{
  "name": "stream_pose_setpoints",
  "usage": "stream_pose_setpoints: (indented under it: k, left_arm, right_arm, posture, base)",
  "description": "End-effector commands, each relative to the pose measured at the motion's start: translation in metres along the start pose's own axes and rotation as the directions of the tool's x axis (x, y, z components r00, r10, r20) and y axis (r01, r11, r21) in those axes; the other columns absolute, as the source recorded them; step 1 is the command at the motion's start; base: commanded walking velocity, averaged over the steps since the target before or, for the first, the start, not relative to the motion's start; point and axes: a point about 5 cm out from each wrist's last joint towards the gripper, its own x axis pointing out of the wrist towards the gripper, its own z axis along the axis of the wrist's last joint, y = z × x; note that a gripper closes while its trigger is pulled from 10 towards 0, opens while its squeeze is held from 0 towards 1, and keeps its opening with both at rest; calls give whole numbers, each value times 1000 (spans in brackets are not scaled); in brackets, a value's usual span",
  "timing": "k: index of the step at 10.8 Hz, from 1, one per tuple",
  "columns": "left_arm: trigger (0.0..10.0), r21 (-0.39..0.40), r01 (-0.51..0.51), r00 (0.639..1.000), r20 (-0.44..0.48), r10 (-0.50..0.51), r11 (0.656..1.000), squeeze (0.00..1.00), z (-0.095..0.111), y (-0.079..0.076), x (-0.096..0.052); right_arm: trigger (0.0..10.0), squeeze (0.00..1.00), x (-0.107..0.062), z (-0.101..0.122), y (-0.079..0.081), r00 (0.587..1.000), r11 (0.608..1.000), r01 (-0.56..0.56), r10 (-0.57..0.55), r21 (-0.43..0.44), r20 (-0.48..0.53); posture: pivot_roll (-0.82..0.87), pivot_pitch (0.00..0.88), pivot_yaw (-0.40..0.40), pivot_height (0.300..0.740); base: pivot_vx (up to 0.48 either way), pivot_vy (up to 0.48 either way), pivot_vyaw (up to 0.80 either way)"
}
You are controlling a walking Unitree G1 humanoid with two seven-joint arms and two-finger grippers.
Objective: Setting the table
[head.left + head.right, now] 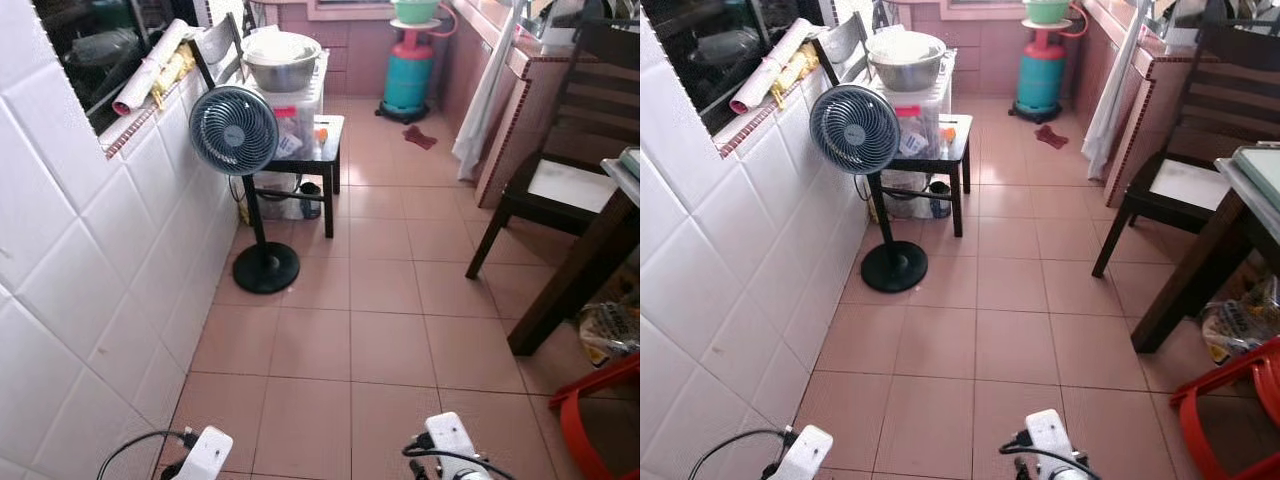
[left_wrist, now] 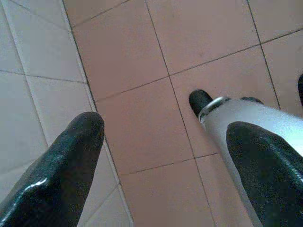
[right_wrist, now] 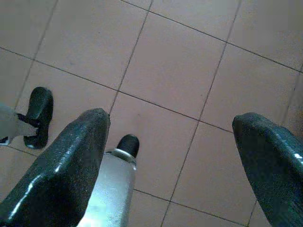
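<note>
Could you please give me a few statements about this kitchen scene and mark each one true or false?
1. The standing fan stands on the tiled floor beside the white wall. True.
2. The metal bowl lies on the floor. False: it sits on a plastic box on the small black table.
3. The left gripper holds a plate. False: its fingers are open over bare floor.
4. The gas cylinder stands at the far end of the room. True.
5. The right gripper is open with nothing between its fingers. True.
</note>
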Motion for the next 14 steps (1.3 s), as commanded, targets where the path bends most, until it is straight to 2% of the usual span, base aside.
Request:
stream_pose_setpoints:
  k: [1, 10, 12, 14]
  left_arm:
    - [10000, 15, -6, 1000, -5, 6, 1000, 0, -1, 4, 0]
    - [10000, 31, 11, 1000, -6, -11, 999, 0, 2, 4, 0]
    - [10000, 35, 3, 1000, -16, -2, 999, 0, 1, 4, 0]
    - [10000, 34, -2, 1000, -25, 2, 999, 0, 0, 4, 0]
  right_arm:
    - [10000, 0, 1, 5, 2, 1000, 1000, -12, 12, -10, 18]
    - [10000, 0, 1, 4, 4, 999, 998, -28, 29, -51, 19]
    - [10000, 0, 1, 4, 5, 999, 998, -31, 32, -52, 21]
    - [10000, 0, 1, 3, 6, 999, 998, -35, 36, -61, 19]
  posture:
    - [-76, 0, 20, 740]
    - [-74, 0, 20, 740]
    - [-74, 0, 19, 740]
    - [-64, 0, 12, 740]
  base:
    - [345, 0, 0]
    - [374, 0, 0]
    - [0, 0, 513]
    - [0, 0, 0]
